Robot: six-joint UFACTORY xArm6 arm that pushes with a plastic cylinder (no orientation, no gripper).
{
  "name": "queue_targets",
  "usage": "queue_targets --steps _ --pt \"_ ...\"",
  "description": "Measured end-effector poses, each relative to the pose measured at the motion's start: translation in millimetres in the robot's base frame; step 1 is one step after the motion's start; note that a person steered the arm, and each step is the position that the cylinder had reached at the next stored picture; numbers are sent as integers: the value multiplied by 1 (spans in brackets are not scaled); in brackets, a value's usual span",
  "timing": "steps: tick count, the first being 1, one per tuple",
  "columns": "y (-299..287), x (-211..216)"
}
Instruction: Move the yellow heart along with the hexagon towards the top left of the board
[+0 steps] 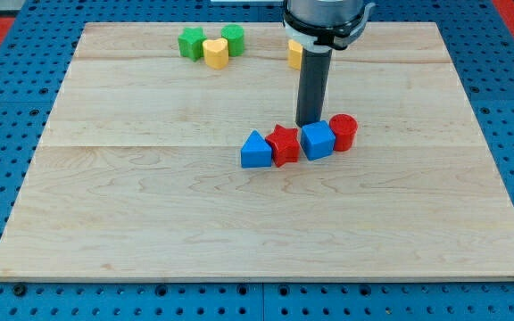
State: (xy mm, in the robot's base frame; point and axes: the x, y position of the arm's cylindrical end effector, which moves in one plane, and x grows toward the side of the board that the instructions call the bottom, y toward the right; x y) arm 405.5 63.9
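The yellow heart (215, 52) lies near the view's top, left of centre, touching a green star (190, 43) on its left and a green cylinder on its right. My tip (309, 122) stands well to the right and lower, just above the gap between the red star (284, 144) and the blue cube (318, 140). A yellow block (294, 53) shows partly behind the rod; its shape is hidden.
A row of blocks sits at the board's middle: blue triangle (256, 151), red star, blue cube, red cylinder (344, 131). The wooden board (150, 214) rests on a blue pegboard table. The arm's body hangs over the board's top edge.
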Motion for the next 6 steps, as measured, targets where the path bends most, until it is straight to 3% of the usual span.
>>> queue_targets --steps 2,4,5,6 --pt "0 -3" --pt "21 -65" --pt "80 -106" --pt "47 -139"
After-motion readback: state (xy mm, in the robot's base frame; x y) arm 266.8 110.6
